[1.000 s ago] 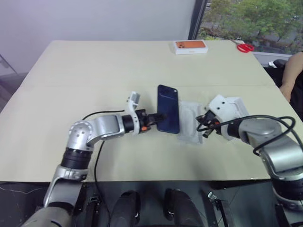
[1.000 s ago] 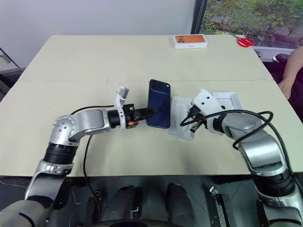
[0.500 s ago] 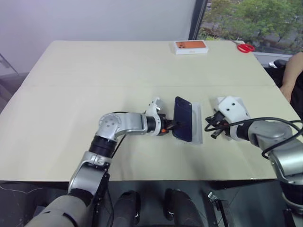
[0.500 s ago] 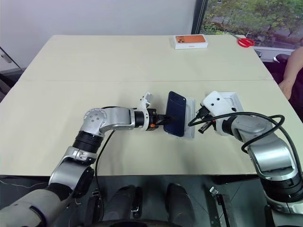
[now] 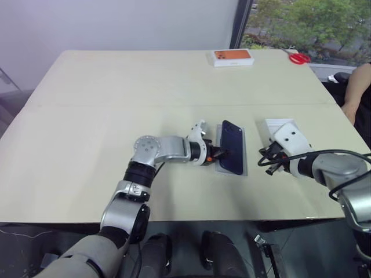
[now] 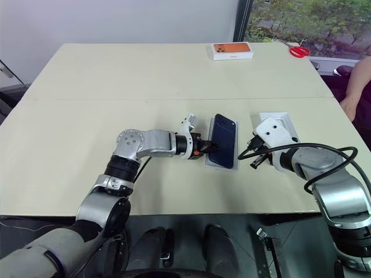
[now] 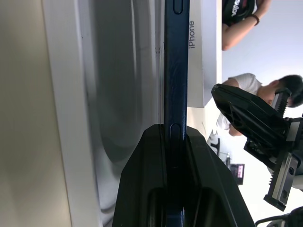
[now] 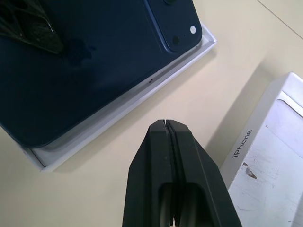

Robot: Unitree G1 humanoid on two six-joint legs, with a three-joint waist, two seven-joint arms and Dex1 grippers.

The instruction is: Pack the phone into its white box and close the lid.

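The counter (image 5: 116,87) is a broad beige top. Far back on it lies a white box with orange top (image 5: 232,57), with red scissors (image 5: 299,58) off to its right; a person's arm (image 5: 355,87) shows at the right edge.

The lid (image 6: 278,123) lies open-side up near the right end effector (image 6: 253,156), whose fingers are clenched together on nothing; in the right wrist view they sit between lid and box, touching neither.

The white box (image 5: 246,152) lies flat near the middle of the counter. The phone (image 5: 232,146) is over it, tilted, its right long edge down toward the tray and its left long edge raised.

The left end effector (image 5: 217,154) grasps the phone by that raised edge; in the left wrist view its two black fingers pinch front and back faces across the thin side.

The phone should handle as a stiff, fairly dense slab with glossy, slippery faces, so a narrow edge pinch could let it pivot or slide. The hold is about mid-length, which looks balanced. The box is light card and may shift if the phone's edge pushes its rim. Lowering the phone flat before letting go seems safest; the glass would not like a drop.
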